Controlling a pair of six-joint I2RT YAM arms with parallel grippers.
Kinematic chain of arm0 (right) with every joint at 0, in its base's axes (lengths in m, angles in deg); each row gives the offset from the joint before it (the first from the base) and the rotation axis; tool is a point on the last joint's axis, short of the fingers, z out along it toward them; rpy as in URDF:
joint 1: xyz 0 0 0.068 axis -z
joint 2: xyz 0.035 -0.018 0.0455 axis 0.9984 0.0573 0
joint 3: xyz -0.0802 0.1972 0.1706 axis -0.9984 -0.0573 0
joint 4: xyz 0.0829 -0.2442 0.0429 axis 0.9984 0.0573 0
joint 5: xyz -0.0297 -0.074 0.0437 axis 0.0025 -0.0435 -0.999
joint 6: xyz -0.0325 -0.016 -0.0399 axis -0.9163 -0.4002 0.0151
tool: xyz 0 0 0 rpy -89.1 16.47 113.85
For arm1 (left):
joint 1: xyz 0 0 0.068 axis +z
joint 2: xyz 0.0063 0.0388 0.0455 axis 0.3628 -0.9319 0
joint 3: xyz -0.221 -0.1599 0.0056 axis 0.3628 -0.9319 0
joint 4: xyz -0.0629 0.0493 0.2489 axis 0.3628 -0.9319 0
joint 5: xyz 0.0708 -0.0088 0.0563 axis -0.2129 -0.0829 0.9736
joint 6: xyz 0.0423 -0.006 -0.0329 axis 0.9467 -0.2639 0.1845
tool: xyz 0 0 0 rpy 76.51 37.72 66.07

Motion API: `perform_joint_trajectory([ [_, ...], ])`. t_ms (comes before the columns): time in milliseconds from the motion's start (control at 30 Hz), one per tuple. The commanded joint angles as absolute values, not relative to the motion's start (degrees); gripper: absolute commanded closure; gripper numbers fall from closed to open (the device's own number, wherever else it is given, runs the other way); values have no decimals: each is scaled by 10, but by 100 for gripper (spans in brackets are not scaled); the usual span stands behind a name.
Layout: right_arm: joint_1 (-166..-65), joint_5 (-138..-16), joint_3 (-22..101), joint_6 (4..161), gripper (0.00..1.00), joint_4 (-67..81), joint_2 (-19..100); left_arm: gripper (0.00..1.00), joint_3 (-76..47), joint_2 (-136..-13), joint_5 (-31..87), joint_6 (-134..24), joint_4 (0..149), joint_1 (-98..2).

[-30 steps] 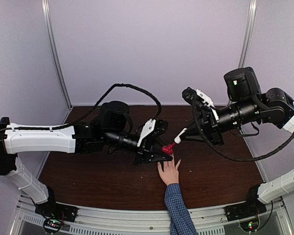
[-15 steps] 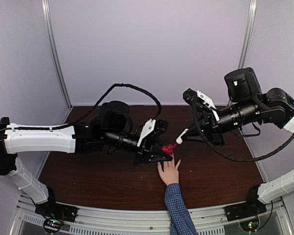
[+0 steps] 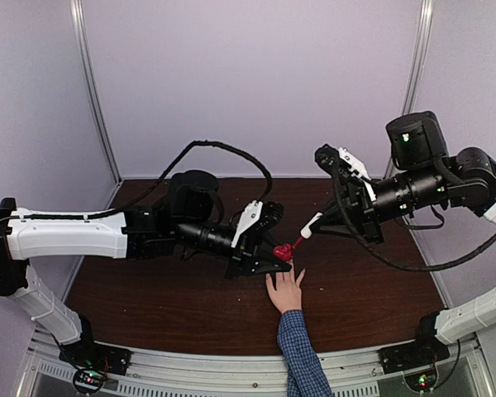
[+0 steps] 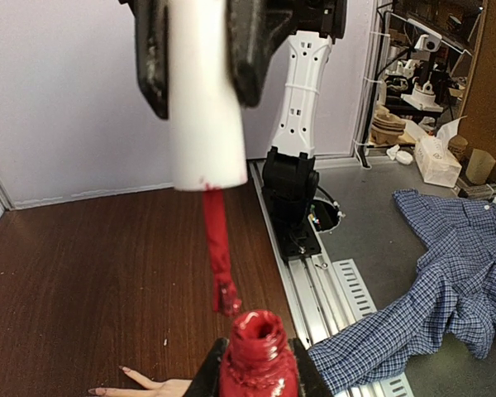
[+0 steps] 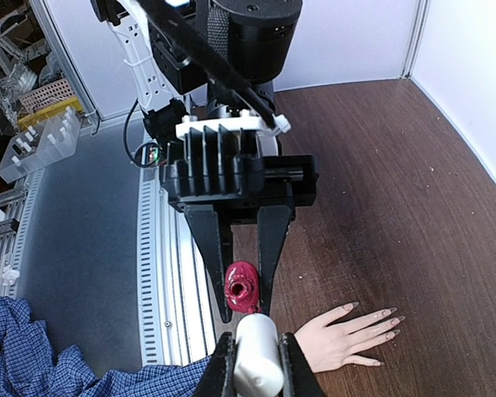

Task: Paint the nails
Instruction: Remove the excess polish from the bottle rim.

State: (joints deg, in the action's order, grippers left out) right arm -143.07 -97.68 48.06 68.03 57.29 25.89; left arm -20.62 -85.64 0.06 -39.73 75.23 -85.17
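Note:
My left gripper point(image 3: 273, 258) is shut on a small red polish bottle point(image 4: 256, 360), which stands open-mouthed above the table. The right gripper point(image 5: 256, 368) is shut on the white cap point(image 4: 202, 99). Its red brush point(image 4: 219, 256) hangs down, with the tip just outside the bottle mouth. In the top view the cap point(image 3: 312, 224) slants toward the bottle point(image 3: 282, 251). A light-skinned hand point(image 5: 339, 341) in a blue checked sleeve point(image 3: 302, 356) lies flat on the table just beside and below the bottle. Its long nails point(image 5: 391, 319) look pale pinkish-brown and point toward the far wall.
The brown table point(image 3: 190, 302) is walled in pale lilac on three sides. A slotted metal rail point(image 5: 161, 273) runs along its near edge, with the arm bases point(image 4: 293, 207) bolted there. Beyond the rail, checked cloth point(image 4: 455, 273) lies over the grey floor.
The right arm has drifted slightly to the right and up, taking the cap and brush with it. The left arm, the bottle and the hand have stayed put.

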Motion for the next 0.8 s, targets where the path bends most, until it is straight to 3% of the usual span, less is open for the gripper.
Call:
perform_joint_trajectory([
  [0,-1429,-962,504,670,100,580,243,100,-190,-861,-6,-399,773,-849],
  [467,-1426,-972,500,701,100,550,251,100,-209,-854,-3,-417,794,-837],
  [767,-1419,-965,494,732,100,535,279,100,-254,-824,71,-428,808,-809],
])
